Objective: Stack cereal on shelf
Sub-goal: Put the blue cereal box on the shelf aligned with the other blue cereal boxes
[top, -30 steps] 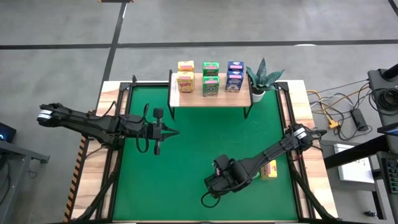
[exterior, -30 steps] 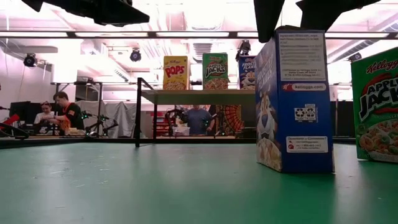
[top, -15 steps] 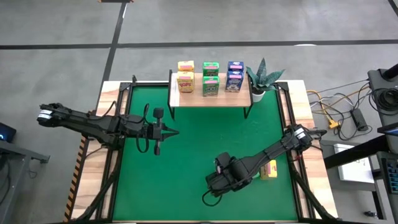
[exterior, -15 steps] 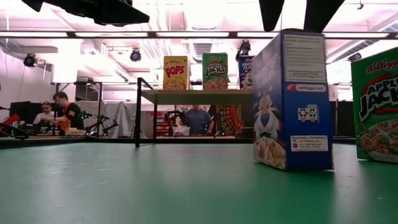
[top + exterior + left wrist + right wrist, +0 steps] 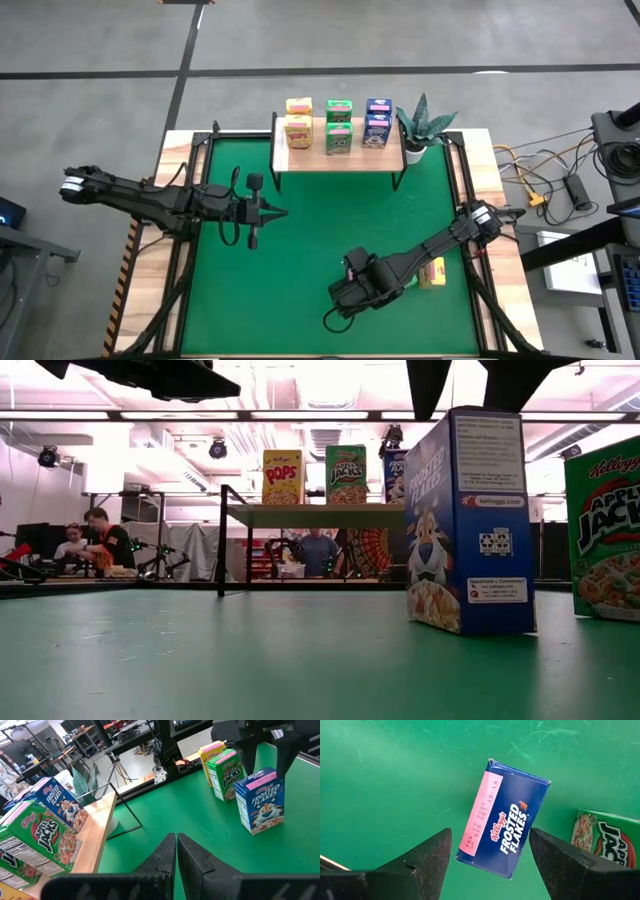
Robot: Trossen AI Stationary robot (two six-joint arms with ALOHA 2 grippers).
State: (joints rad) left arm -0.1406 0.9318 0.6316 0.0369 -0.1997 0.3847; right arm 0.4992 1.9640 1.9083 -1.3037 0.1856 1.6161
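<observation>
A blue cereal box [image 5: 502, 832] stands upright on the green mat [image 5: 300, 250]. My right gripper [image 5: 490, 835] hangs over it, pointing down and open, one finger on either side of the box top [image 5: 487, 412], touching nothing. A green box [image 5: 605, 530] and a yellow box [image 5: 212, 754] stand on the mat beside it. The shelf [image 5: 338, 157] at the far edge carries yellow [image 5: 298, 125], green [image 5: 339, 126] and blue [image 5: 377, 122] boxes in pairs, one behind the other. My left gripper [image 5: 176, 855] is shut and waits at the table's left, holding nothing.
A potted spiky plant [image 5: 425, 125] stands right of the shelf. The yellow box [image 5: 432, 272] sits near the right arm's forearm. Open green mat lies between the shelf and both grippers. People sit and stand in the room beyond the far edge [image 5: 100, 540].
The blue box has turned a little about its upright axis and settled on its base, so that more of its printed front faces the low camera. My right gripper stays above it, and my left arm has kept still.
</observation>
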